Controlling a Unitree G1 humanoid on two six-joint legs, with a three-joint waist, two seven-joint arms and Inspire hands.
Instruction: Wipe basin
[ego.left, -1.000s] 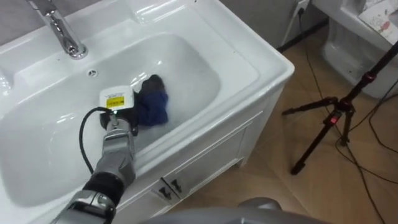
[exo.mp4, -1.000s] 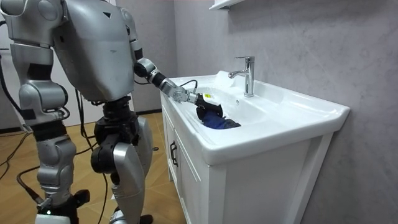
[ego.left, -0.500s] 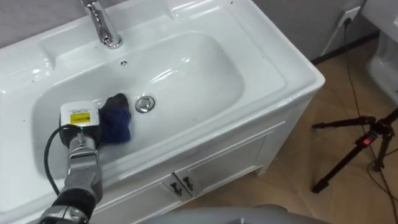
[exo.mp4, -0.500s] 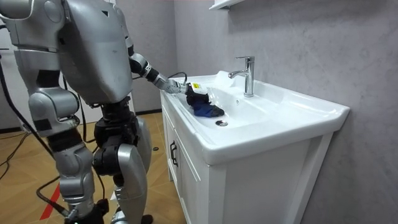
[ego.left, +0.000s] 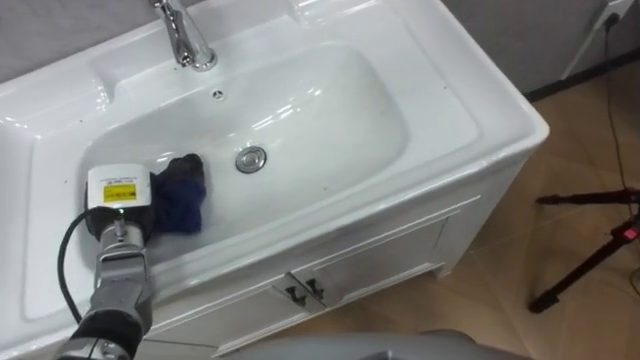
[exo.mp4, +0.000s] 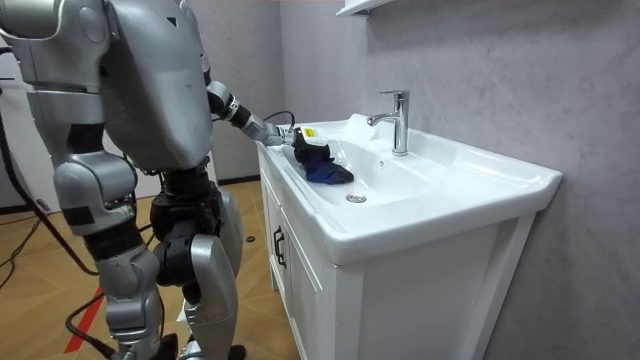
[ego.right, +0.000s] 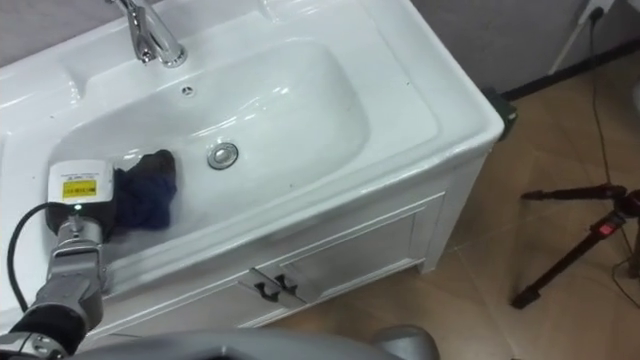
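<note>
- Closest to me, below the basin's front rim, is the white cabinet (ego.left: 390, 262) with two small dark door handles (ego.left: 300, 292) side by side.
- I stand at the front of the cabinet, at the room view's left, and my left arm reaches over the rim into the bowl.
- My left hand (ego.left: 119, 205) is down inside the basin (ego.left: 335, 105), at the left part of the bowl, with its back turned up to me.
- I cannot tell whether its fingers are spread or curled: they are hidden under the back of the hand and behind the cloth.
- The dark blue cloth (ego.left: 183, 195) lies bunched on the basin floor, touching the front of my hand on its right side.
- Just right of the cloth, apart from it, sits the round metal drain (ego.left: 251, 159) in the middle of the bowl.
- Further back, the chrome tap (ego.left: 184, 34) stands upright on the rear ledge, behind the bowl.
- Off to my right, on the wooden floor (ego.left: 520, 330), a black tripod (ego.left: 598, 250) stands well apart from the cabinet.
</note>
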